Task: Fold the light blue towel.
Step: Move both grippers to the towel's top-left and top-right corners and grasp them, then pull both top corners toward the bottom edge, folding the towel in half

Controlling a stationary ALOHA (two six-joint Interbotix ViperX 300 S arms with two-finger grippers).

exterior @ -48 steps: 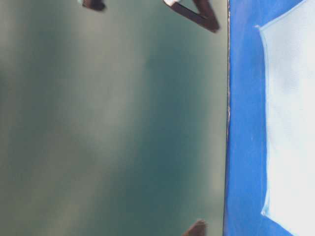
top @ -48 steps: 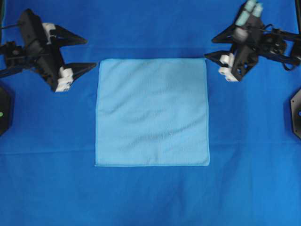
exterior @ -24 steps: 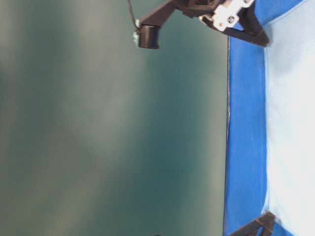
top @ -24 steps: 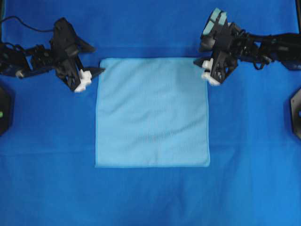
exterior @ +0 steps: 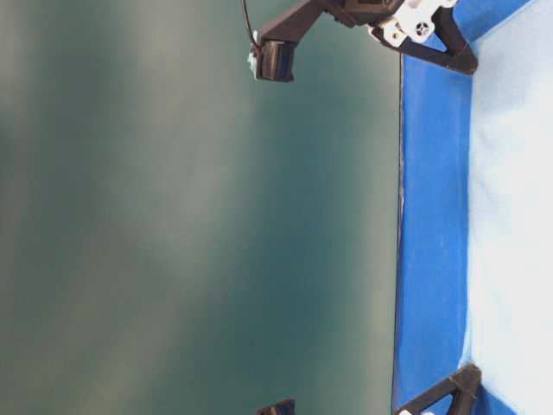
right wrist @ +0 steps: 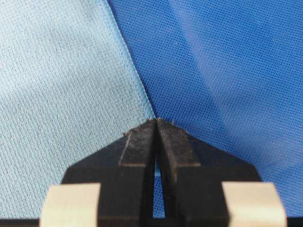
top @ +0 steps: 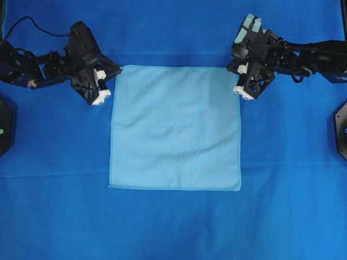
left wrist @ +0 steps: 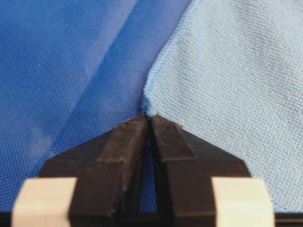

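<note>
The light blue towel (top: 175, 127) lies flat and square on the table. My left gripper (top: 117, 70) sits at its far left corner and my right gripper (top: 235, 69) at its far right corner. In the left wrist view the black fingertips (left wrist: 137, 130) of the left gripper (left wrist: 150, 117) are pressed together, with a tuft of the towel (left wrist: 227, 85) corner pinched between them. In the right wrist view the right gripper (right wrist: 156, 121) is shut at the tip of the towel (right wrist: 61, 85) corner, with pale cloth showing in the slit between the fingers.
A royal-blue table covering (top: 173, 222) spreads under everything. Black mounts stand at the left edge (top: 4, 127) and right edge (top: 341, 130). The table-level view shows the table's side edge (exterior: 400, 216) and a dark green backdrop (exterior: 173, 216).
Both grippers have gone from open to shut, each on a far corner of the towel. The left one has slid a little right and down onto its corner.
</note>
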